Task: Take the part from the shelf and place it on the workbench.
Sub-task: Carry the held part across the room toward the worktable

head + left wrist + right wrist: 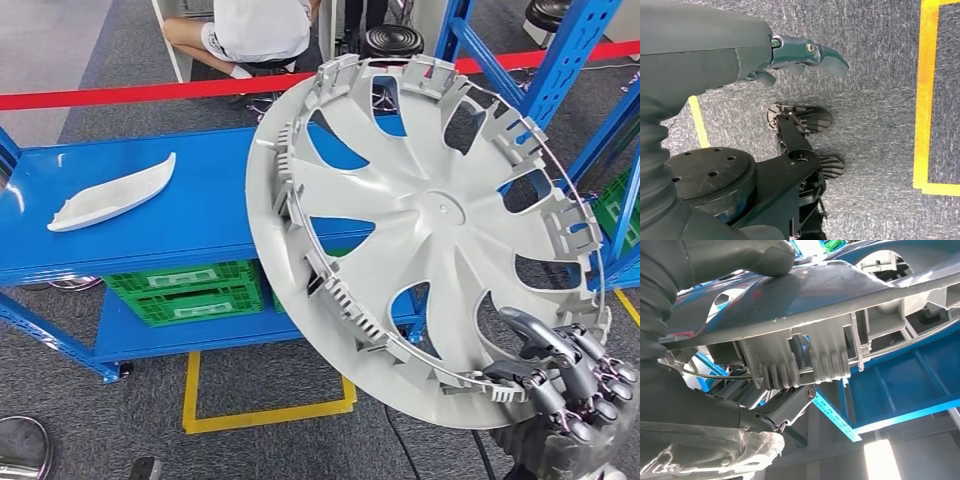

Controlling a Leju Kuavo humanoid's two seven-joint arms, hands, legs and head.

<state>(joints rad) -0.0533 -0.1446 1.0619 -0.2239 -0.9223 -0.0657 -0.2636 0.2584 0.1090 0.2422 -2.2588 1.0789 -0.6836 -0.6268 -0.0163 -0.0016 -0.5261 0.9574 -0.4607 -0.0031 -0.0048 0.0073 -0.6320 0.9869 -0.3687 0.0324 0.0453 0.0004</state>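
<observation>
A large grey wheel cover (423, 230) hangs tilted in the air, its ribbed inner side facing me, in front of the blue workbench (204, 200). My right hand (562, 385) grips the cover's rim at the lower right, fingers curled over the edge. In the right wrist view the thumb (734, 257) presses one face of the wheel cover (821, 290) and a finger (787, 407) lies under the rim clips. My left hand (806, 52) hangs beside my body over the carpet, fingers extended and holding nothing.
A white curved trim piece (113, 195) lies on the workbench's left part. Green crates (189, 290) sit on its lower shelf. Blue shelf uprights (573, 60) stand at the right. A red barrier tape (113, 95) runs behind, with a seated person (249, 30) beyond. Yellow floor tape (264, 410) marks the carpet.
</observation>
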